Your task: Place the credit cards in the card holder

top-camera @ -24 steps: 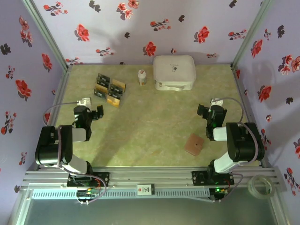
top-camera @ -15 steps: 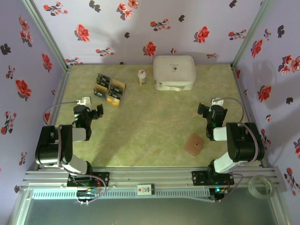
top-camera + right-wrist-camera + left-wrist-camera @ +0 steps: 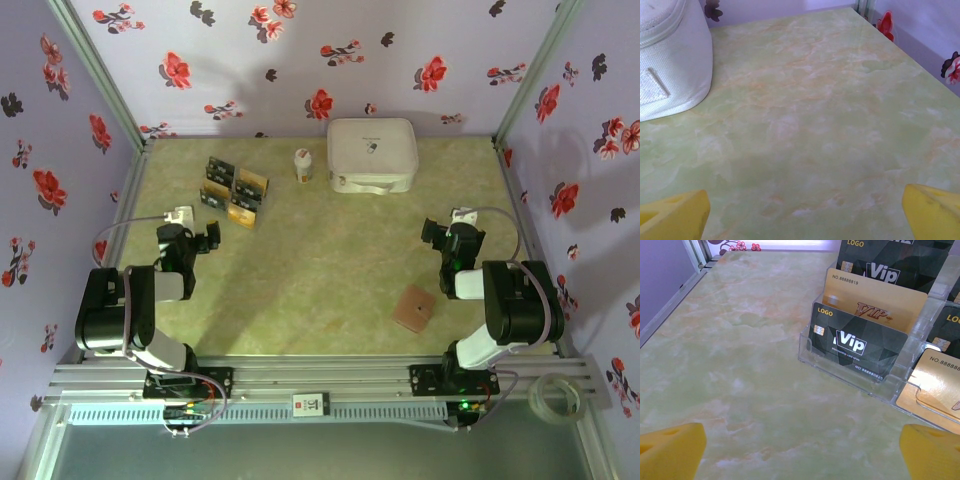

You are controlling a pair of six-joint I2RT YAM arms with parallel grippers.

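The credit cards [image 3: 232,192] stand leaning in a clear tiered stand [image 3: 855,377] at the far left of the tabletop [image 3: 330,260]. They are just beyond the left fingers [image 3: 208,238] and slightly to their right. Those fingers are spread wide and hold nothing. In the left wrist view the front black card [image 3: 856,342] faces the fingers with its long axis across them, slanting down to the right, and a gold card [image 3: 875,302] stands in the tier behind.

The left arm is clearly the nearer of the 2 to the cards. The right fingers [image 3: 433,236] are also wide apart and empty, pointing at bare tabletop beside the white case [image 3: 670,60].

The card holder [image 3: 412,308] lies flat near the right arm's base, on the near side of the right fingers and well apart from the cards. It looks closed, so it likely needs opening.

The middle of the tabletop offers open room for carrying. The white bottle [image 3: 302,165] stands to the right of the stand, and the left wall [image 3: 100,150] is close on the stand's other side.
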